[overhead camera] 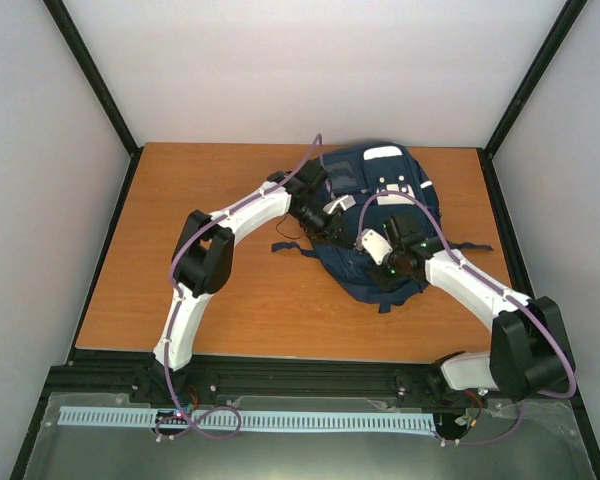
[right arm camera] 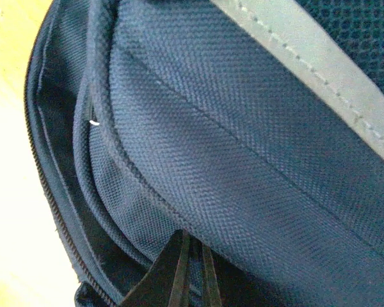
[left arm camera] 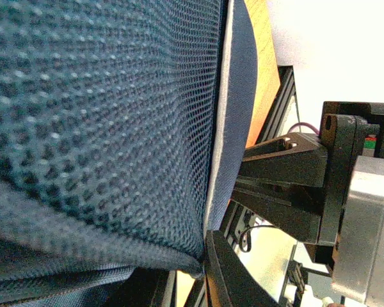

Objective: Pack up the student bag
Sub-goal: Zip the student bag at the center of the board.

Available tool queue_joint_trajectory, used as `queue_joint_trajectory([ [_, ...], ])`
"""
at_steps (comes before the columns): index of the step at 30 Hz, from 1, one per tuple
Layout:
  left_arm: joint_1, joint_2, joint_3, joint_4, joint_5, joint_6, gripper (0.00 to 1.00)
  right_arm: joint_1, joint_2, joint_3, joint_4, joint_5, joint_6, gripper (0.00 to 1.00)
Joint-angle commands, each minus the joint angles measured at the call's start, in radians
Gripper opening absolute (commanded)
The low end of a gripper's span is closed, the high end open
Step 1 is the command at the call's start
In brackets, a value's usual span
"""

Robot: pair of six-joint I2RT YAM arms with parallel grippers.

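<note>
The student bag (overhead camera: 380, 215) lies with its long axis near-to-far, between the arms. The left gripper (overhead camera: 330, 215) pinches its left-side mesh (left arm camera: 102, 115). The right gripper (right arm camera: 192, 272), clenched, sits at the near-end zip (right arm camera: 41, 173).

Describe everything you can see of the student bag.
The student bag is a navy fabric backpack lying on the orange table, right of centre. It shows a white patch at its far end, thin pale stripes, dark straps trailing out sideways, a coarse mesh panel, piped seams and a zip along one edge. The left gripper has its jaws pinched on the mesh; the right gripper rests shut jaws at a seam, grip unclear.
</note>
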Motion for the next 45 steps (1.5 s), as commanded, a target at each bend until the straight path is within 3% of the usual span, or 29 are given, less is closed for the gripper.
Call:
queue_joint_trajectory([
  [1,-0.012,-0.015,0.046,-0.022,0.073,0.047,0.01,-0.029,-0.036,0.043,-0.068,-0.029,-0.091,0.03],
  [10,0.021,-0.024,0.003,-0.036,0.059,0.062,0.01,-0.218,-0.121,0.008,-0.238,-0.086,-0.314,0.03],
  [28,0.039,-0.072,-0.082,-0.113,-0.070,0.187,0.01,-0.600,0.042,0.016,-0.146,-0.044,-0.545,0.03],
  [45,0.039,-0.079,-0.085,-0.184,-0.135,0.293,0.01,-0.672,0.291,0.267,0.030,-0.007,-0.529,0.03],
])
